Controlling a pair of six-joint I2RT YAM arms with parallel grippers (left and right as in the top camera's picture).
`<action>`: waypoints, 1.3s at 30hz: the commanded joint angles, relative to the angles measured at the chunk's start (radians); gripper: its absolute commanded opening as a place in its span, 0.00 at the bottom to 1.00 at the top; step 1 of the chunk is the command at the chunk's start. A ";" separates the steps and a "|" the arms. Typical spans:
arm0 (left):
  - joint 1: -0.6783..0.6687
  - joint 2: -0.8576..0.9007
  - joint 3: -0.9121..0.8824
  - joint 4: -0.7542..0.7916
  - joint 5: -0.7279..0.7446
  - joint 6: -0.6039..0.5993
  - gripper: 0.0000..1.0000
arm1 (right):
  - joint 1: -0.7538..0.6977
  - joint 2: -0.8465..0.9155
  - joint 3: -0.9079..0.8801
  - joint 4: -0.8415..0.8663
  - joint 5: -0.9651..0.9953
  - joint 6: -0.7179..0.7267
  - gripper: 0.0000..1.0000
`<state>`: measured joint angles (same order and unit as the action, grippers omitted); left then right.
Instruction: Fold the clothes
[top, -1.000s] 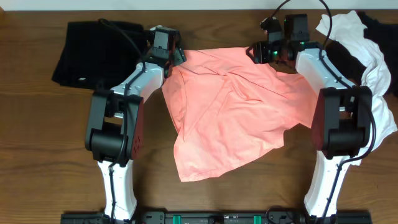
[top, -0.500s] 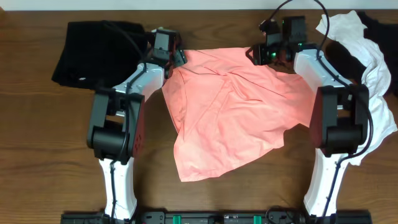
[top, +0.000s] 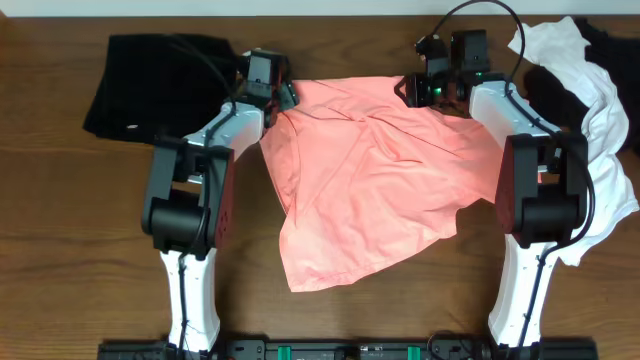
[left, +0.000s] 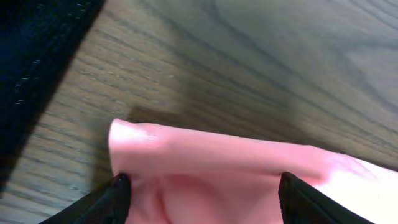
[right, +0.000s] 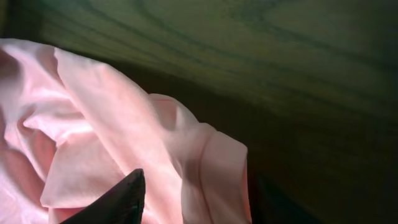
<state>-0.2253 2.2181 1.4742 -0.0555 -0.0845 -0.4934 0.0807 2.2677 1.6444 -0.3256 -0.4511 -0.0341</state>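
Note:
The salmon-pink T-shirt (top: 370, 180) lies crumpled across the middle of the table. My left gripper (top: 275, 97) is at the shirt's back left corner. In the left wrist view its fingers (left: 118, 193) stand wide apart with a rolled pink edge (left: 205, 155) between them, so it is open. My right gripper (top: 412, 88) is at the back right corner. In the right wrist view a hemmed sleeve (right: 217, 168) sits between its dark left finger (right: 127, 193) and a shadowed right one. It is open.
A black garment (top: 150, 85) lies at the back left, and its edge shows in the left wrist view (left: 37, 56). A white garment (top: 600, 110) trails down the right side beside the right arm. More black cloth (top: 612, 45) sits at the back right corner.
Both grippers came down slightly at the shirt's corners. The right jaws have narrowed a little around the sleeve. The shirt has barely shifted.

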 joint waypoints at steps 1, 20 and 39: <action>0.012 0.006 0.003 -0.016 -0.005 0.013 0.77 | 0.012 0.009 -0.005 0.001 0.006 -0.008 0.52; 0.013 -0.056 0.003 -0.064 -0.006 0.055 0.76 | 0.011 0.009 -0.005 0.000 0.017 -0.008 0.53; 0.011 -0.048 0.003 -0.025 -0.028 0.035 0.76 | 0.012 0.009 -0.005 0.002 0.017 -0.008 0.52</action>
<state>-0.2176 2.1933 1.4754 -0.0887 -0.1112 -0.4488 0.0807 2.2677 1.6444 -0.3290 -0.4332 -0.0341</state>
